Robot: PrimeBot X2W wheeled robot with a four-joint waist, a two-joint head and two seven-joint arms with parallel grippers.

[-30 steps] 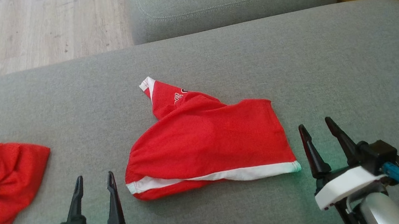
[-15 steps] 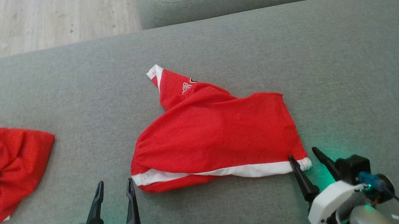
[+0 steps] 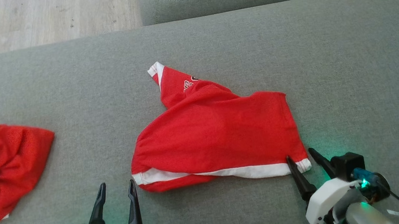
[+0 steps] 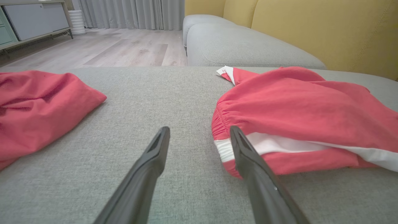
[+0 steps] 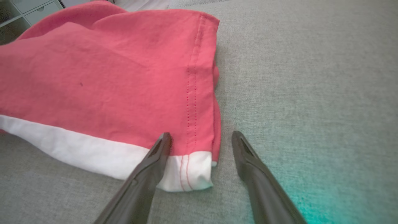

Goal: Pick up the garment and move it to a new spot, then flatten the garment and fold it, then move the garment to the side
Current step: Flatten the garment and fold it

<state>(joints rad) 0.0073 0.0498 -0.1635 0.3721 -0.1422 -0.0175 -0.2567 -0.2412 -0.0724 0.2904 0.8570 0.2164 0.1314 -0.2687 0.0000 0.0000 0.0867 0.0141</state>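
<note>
A crumpled red garment (image 3: 217,136) lies in the middle of a grey cushion (image 3: 350,70), its white hem (image 3: 230,173) toward the robot. The right gripper (image 3: 298,154), fingers spread wide and empty, straddles the hem's right corner. The left gripper (image 3: 117,183), equally wide and empty, sits just beside the left corner. If they close here, the right may pinch one layer only or snag the cushion, and the left may miss the cloth altogether.

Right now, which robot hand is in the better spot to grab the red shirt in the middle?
The right hand. Open, it straddles the garment's white-edged corner. The left hand, also open, points at bare cushion just beside the garment.
</note>
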